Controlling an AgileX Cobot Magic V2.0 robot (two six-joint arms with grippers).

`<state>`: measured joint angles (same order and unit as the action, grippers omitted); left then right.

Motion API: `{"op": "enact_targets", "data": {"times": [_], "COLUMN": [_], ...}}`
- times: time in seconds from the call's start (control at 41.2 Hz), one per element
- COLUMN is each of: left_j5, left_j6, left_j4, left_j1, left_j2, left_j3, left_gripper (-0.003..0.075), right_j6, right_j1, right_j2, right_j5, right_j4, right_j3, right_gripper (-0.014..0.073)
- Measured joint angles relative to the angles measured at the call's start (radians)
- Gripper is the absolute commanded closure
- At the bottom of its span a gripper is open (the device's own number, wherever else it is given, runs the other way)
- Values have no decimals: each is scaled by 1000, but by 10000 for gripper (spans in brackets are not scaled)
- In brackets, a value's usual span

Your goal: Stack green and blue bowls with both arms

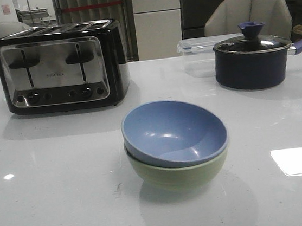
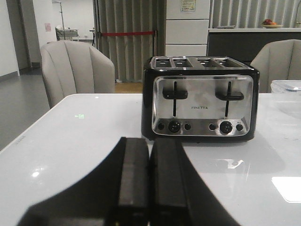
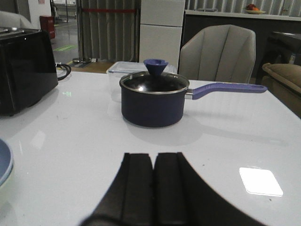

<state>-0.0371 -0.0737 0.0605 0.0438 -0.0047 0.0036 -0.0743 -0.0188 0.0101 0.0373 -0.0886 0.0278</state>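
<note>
The dusty blue bowl [image 1: 174, 131] sits nested inside the pale green bowl [image 1: 177, 174] at the middle front of the white table [image 1: 60, 178]. The blue bowl leans slightly to the right in the green one. Neither arm shows in the front view. My left gripper [image 2: 149, 143] is shut and empty, held over the table and facing the toaster. My right gripper [image 3: 154, 157] is shut and empty, facing the navy pot. A sliver of the stacked bowls [image 3: 3, 165] shows at the edge of the right wrist view.
A black and chrome toaster [image 1: 61, 66] stands at the back left, also in the left wrist view [image 2: 201, 99]. A dark navy lidded pot [image 1: 254, 57] with a purple handle stands at the back right, also in the right wrist view [image 3: 153, 96]. A clear plastic box [image 1: 198, 45] sits behind it. Chairs stand beyond the table.
</note>
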Motion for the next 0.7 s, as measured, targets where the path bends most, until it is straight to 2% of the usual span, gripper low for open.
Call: {"op": "enact_targets", "data": {"times": [0.218,0.704], "left_j5": [0,0], "left_j6": [0,0], "left_j4": [0,0], "left_j1": [0,0], "left_j2": [0,0], "left_j3": [0,0], "left_gripper": [627,627], "right_j6": [109,119], "right_j1": [0,0], "right_j2": [0,0], "right_j5": [-37,-37], "right_j4": [80,113], "right_j3": [0,0], "right_gripper": [536,536]}}
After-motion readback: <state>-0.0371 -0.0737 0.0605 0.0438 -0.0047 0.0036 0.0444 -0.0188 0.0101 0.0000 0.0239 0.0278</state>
